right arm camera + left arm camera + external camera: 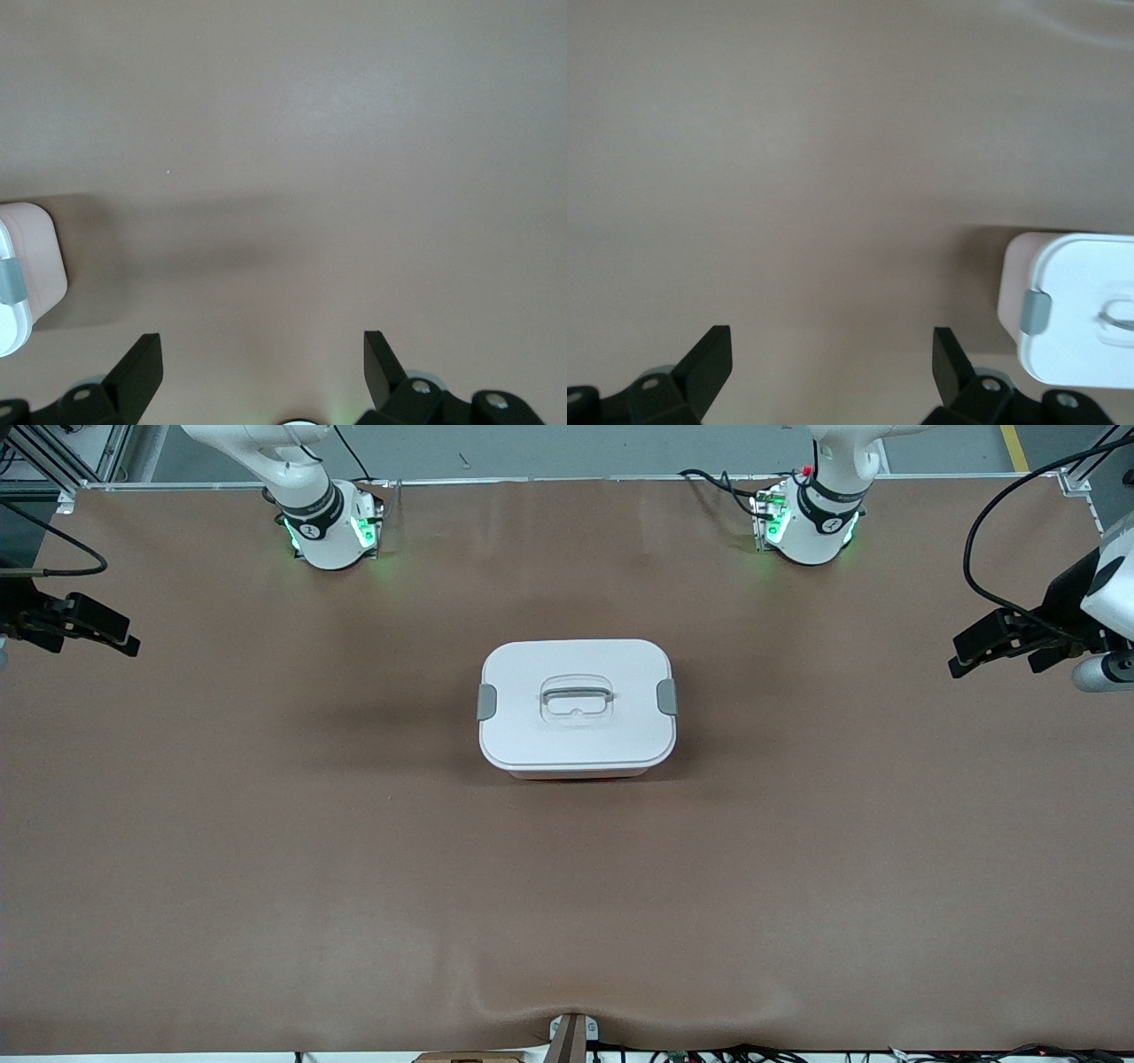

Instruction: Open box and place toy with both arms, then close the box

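The box stands shut in the middle of the brown table, its white lid on, with a grey clip at each end and a recessed grey handle. The toy is out of view. My left gripper hangs open above the table at the left arm's end, well away from the box. My right gripper hangs open at the right arm's end, equally distant. The left wrist view shows the left gripper empty over bare table, with the box off to one side. In the right wrist view the right gripper is empty too, and only a corner of the box shows.
The brown table cover is smooth at the edge nearest the front camera, where a small bracket sits. The right arm's base and the left arm's base stand along the edge farthest from that camera. Cables trail by the left arm.
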Robot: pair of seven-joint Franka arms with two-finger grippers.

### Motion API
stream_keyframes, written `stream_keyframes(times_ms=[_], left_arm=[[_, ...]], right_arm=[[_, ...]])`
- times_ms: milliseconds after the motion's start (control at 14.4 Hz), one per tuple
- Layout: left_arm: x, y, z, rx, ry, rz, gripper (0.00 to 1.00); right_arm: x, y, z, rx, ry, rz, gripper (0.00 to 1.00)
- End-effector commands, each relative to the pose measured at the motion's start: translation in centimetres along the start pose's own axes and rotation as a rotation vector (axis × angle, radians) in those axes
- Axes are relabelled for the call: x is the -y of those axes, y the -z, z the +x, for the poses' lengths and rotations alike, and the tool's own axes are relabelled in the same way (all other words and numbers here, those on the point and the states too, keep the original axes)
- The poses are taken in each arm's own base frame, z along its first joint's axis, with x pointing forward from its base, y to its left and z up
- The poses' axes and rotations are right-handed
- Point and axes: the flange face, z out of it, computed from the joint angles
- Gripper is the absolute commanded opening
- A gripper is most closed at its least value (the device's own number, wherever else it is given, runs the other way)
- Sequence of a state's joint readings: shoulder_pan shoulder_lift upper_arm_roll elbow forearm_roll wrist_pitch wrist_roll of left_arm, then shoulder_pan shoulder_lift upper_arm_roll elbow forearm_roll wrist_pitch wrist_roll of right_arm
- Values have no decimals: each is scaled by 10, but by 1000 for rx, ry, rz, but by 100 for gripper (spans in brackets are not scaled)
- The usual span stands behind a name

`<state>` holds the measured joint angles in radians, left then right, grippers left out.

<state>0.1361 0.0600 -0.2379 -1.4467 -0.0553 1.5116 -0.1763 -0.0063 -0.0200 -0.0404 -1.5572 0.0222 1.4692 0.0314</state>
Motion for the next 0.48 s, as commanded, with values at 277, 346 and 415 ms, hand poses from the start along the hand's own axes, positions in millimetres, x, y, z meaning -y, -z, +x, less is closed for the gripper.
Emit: stream_keyframes(times_ms=[277, 346, 415], left_arm=[[30, 3, -13, 85, 0, -33, 100], [38, 7, -18, 87, 11, -30, 100], [41, 5, -20, 94, 15, -26, 100]], right_arm=[[-3, 4, -2, -2, -9, 18, 100], [-3, 4, -2, -2, -9, 18, 100], [-3, 3, -2, 0, -9, 18, 100]])
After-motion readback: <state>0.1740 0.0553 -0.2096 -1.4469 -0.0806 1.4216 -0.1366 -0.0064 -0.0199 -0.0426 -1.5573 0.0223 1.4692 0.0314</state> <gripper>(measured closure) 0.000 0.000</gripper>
